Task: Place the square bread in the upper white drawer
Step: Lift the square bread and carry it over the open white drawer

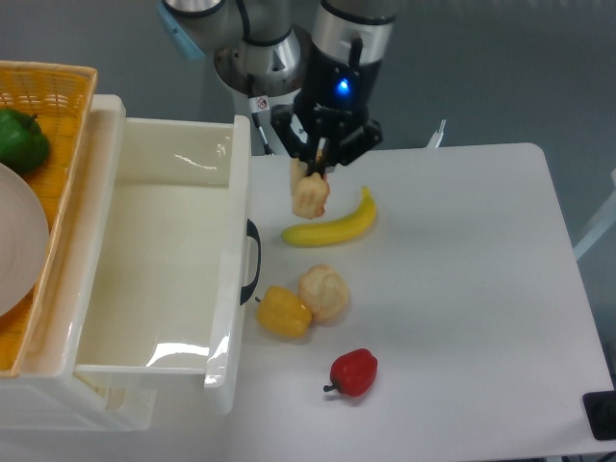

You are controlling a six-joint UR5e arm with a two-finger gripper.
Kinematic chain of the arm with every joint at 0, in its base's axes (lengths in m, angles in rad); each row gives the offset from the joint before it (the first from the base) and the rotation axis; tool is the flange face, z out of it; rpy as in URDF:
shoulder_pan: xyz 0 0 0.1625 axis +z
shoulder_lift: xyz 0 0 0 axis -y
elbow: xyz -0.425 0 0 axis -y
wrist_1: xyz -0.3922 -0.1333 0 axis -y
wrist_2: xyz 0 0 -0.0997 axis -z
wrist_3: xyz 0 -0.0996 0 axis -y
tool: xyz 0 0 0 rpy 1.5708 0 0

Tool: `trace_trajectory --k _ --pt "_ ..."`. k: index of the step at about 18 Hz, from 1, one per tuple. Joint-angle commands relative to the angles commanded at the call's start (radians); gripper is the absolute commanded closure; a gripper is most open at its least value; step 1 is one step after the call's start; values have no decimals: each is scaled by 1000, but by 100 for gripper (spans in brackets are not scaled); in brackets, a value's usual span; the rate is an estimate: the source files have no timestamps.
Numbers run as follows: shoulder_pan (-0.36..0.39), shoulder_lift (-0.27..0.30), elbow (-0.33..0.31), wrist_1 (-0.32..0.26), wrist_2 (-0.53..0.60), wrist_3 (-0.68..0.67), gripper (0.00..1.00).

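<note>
The square bread, a small tan slice with a paler face, hangs in the air above the table, just right of the drawer's front wall. My gripper is shut on its top edge, fingers pointing down. The upper white drawer stands pulled open at the left, glossy white with tall walls and a black handle on its front. Nothing lies inside the drawer.
A banana lies on the table just below and right of the bread. A round cream bun, a yellow pepper and a red pepper sit nearer the front. A woven basket with a green pepper stands far left.
</note>
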Motion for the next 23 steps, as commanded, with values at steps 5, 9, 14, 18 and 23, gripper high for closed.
trace_trajectory --k 5,9,14,18,23 --pt "-77 -6 -2 2 -11 -49 87" --pt "-92 -21 -3 2 -71 -65 84" --pt "-129 -32 -9 2 -72 -71 80" --pt "-143 -48 -11 3 -72 -66 73" --pt "-178 -61 -11 67 -72 -69 62"
